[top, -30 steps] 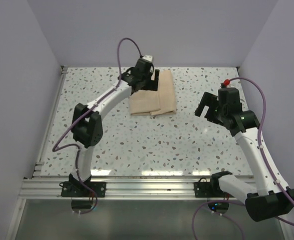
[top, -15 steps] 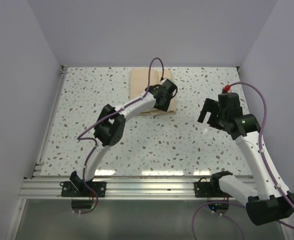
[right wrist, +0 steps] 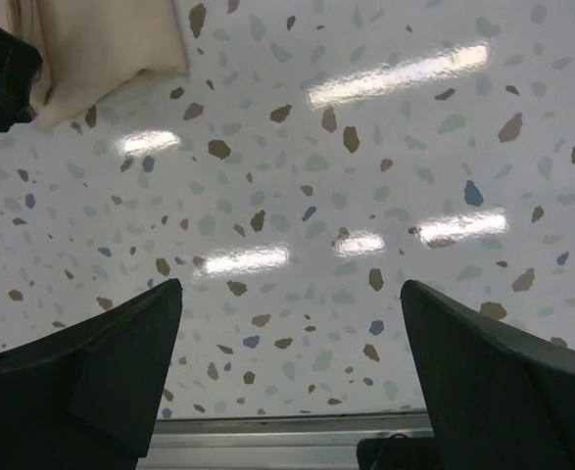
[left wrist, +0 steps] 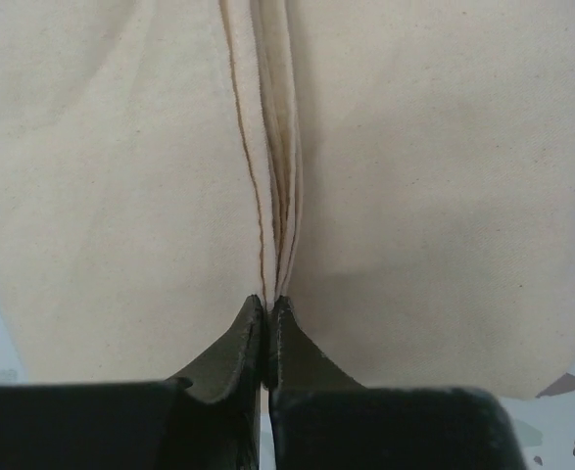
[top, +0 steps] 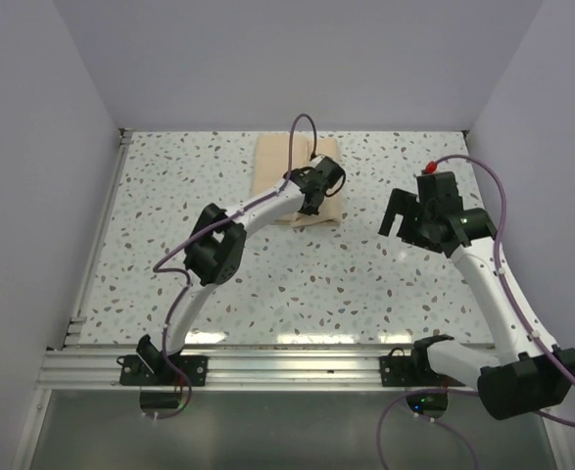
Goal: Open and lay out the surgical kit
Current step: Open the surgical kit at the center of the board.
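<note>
L gripper (left wrist: 267, 305) jaws pinch wrap (left wrist: 414, 196) fold edge; shallow bite may slip or drag whole wrap. R gripper (right wrist: 289, 294) jaws wide, empty.

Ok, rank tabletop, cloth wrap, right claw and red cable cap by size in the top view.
1. speckled tabletop
2. tan cloth wrap, partly under the left arm
3. right claw, raised nearer the camera, so inflated
4. red cable cap

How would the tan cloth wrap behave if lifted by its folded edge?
Probably floppy: the cloth wrap shows soft stacked folds at the left gripper, so one layer may peel up rather than the whole bundle. Its matte weave looks grippy, so it is unlikely to slip.
</note>
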`<state>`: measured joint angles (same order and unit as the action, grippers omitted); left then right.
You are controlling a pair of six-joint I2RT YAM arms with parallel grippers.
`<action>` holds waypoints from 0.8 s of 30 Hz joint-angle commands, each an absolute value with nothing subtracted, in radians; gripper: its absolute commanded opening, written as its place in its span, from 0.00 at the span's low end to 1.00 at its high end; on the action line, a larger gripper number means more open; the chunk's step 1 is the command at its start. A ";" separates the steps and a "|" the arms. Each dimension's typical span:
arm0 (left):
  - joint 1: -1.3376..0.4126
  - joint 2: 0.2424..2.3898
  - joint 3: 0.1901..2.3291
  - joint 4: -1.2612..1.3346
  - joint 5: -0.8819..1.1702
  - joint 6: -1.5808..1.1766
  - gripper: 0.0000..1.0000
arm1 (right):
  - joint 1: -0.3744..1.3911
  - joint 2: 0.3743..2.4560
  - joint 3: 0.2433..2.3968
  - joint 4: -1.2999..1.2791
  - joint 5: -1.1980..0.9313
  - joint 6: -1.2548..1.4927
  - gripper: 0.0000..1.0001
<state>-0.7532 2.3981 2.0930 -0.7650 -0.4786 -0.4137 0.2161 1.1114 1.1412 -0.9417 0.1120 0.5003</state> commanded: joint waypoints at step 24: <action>-0.212 1.772 1.373 -0.554 -0.310 -0.500 1.00 | 0.670 2.290 2.263 -1.069 0.120 0.448 0.97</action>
<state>-0.2222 1.8103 1.4132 -0.6315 -0.3489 -0.5030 0.6750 2.2448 2.1860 -1.0050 0.0963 0.4587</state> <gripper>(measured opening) 0.994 0.977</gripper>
